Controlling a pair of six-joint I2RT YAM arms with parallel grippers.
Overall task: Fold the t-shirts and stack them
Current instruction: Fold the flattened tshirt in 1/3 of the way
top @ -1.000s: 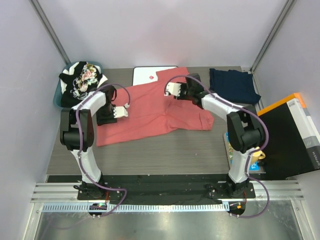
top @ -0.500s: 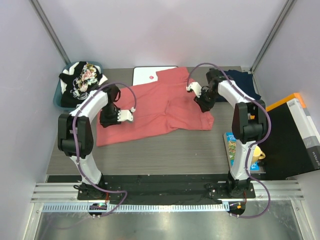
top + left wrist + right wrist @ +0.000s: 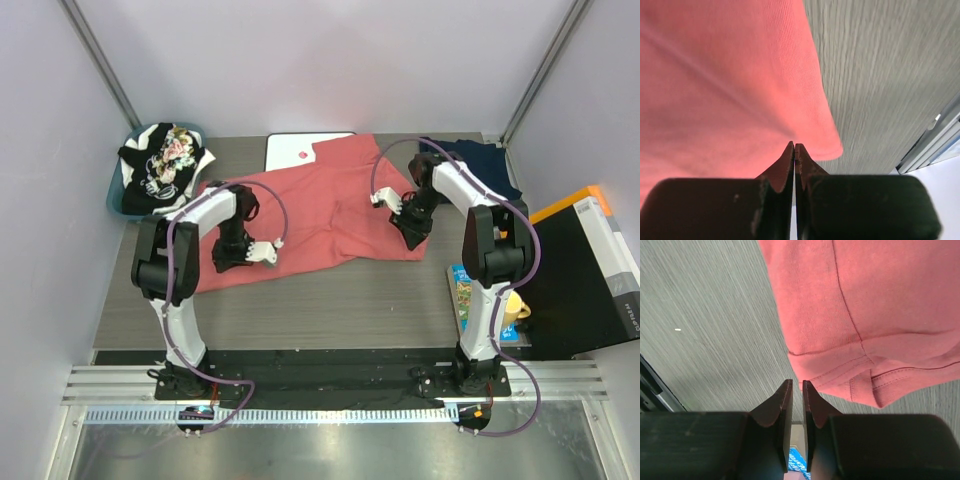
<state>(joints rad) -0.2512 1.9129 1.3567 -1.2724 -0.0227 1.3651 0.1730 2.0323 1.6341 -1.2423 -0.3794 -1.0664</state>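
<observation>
A salmon t-shirt (image 3: pixel 320 205) lies spread flat across the middle of the table. My left gripper (image 3: pixel 266 253) is at its near hem on the left. In the left wrist view the gripper (image 3: pixel 795 145) is shut, its tips meeting right at the salmon cloth's (image 3: pixel 730 75) edge, and no cloth shows between them. My right gripper (image 3: pixel 404 224) hovers by the shirt's right sleeve. Its jaws (image 3: pixel 794 382) stand a narrow slit apart over bare table, with nothing in them, just left of the sleeve hem (image 3: pixel 875 375). A navy t-shirt (image 3: pixel 492 168) lies at the back right.
A blue basket (image 3: pixel 118 195) at the back left holds black and floral shirts (image 3: pixel 165 160). A white board (image 3: pixel 292 152) lies partly under the salmon shirt's far sleeve. A black and orange box (image 3: pixel 585 265), a blue book (image 3: pixel 461 288) and a yellow cup (image 3: pixel 512 312) sit at the right.
Both grippers slid from the shirt's upper part toward its near edge and narrowed their jaws; the left has closed fully. The right arm swung out to the right sleeve.
</observation>
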